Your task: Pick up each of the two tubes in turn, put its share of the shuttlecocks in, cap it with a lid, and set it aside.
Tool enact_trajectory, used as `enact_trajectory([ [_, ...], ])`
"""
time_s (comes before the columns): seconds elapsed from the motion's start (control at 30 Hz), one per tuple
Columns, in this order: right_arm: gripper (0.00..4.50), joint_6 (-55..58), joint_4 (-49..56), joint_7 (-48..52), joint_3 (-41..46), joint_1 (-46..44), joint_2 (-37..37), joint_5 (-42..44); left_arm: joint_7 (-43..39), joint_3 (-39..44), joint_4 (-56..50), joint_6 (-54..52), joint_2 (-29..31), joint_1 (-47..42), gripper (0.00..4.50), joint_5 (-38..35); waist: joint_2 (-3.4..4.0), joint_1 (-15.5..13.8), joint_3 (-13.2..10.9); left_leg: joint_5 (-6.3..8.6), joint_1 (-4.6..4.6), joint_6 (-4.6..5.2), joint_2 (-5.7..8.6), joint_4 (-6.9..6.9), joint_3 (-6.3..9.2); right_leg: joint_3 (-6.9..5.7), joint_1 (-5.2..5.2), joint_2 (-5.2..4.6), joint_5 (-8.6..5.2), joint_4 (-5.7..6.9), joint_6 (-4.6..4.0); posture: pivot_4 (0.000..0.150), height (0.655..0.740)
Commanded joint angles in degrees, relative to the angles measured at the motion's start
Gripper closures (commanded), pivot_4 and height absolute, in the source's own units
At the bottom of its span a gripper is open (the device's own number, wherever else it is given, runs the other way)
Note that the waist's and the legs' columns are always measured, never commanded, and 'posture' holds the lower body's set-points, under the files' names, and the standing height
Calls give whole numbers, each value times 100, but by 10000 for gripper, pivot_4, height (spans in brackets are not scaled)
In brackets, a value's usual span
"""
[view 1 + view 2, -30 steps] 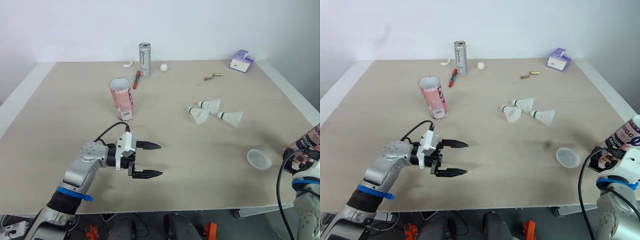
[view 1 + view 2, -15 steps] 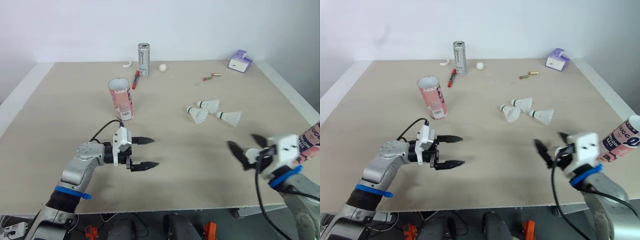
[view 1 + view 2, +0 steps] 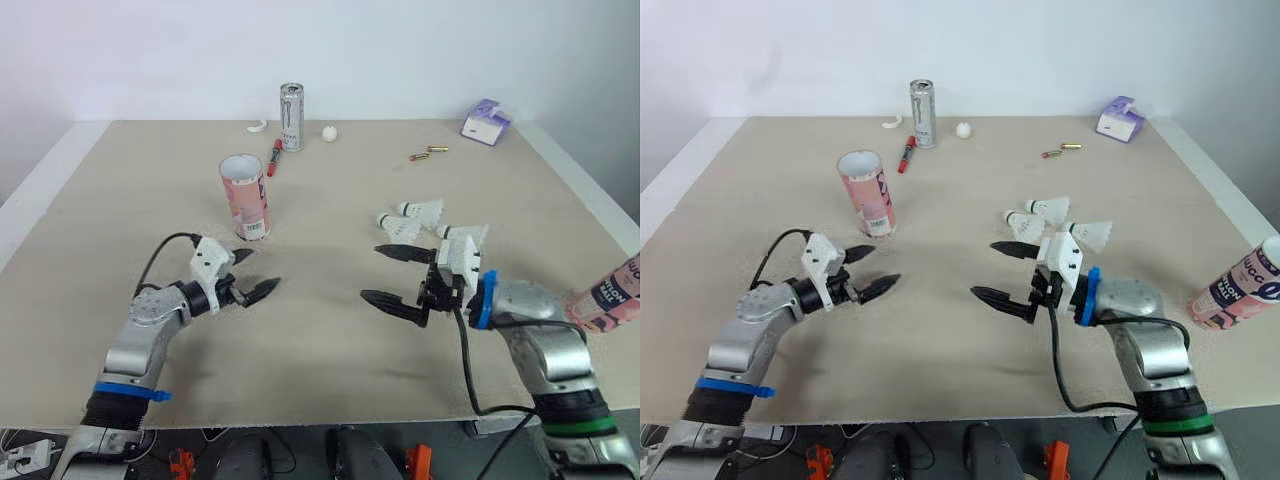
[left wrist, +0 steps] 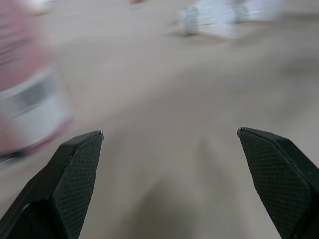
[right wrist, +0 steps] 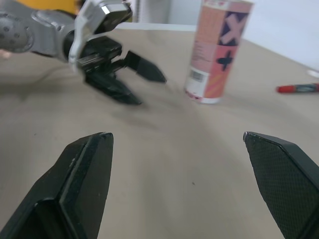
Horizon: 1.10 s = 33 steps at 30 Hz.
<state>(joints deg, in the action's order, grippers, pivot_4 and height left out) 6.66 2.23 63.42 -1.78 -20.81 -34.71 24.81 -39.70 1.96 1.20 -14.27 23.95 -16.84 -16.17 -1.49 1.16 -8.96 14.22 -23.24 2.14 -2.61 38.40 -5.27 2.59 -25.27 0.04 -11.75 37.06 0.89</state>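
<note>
Both eye views look from high behind the arms, forward and down on the tabletop (image 3: pixel 320 350), and they share almost the same scene with a small sideways shift. The left wrist view sits low and close behind the left gripper (image 4: pixel 169 132), facing along its fingers (image 4: pixel 70 189). Past the fingertips lie the shuttlecocks (image 4: pixel 209 20), and beside one finger stands the tube (image 4: pixel 25 99). The right wrist view looks along the right gripper (image 5: pixel 177 134) toward the same tube and the left gripper.
</note>
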Motion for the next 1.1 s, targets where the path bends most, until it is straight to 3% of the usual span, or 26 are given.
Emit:
enact_trajectory([
  [0.03,242,-266,-384,222,-64,-370,127,-91,618,310,-415,-198,-95,91,0,22,0,-2,0,0,0,0,1,0,0,-1,0,-2,1,1,-1,1500,7400],
  [0.3,242,-150,-1031,384,19,-955,406,14,1392,392,-288,-42,-284,4,0,299,-1,-5,0,-2,2,-3,5,2,-3,-2,2,-9,22,5,-28,1500,7400],
  [1.1,242,-159,-1115,-24,90,-1122,571,-267,1405,226,2084,254,-613,-1739,0,540,-1,-1,1,-3,0,-6,10,4,-6,0,0,-10,26,9,-28,1500,7400],
])
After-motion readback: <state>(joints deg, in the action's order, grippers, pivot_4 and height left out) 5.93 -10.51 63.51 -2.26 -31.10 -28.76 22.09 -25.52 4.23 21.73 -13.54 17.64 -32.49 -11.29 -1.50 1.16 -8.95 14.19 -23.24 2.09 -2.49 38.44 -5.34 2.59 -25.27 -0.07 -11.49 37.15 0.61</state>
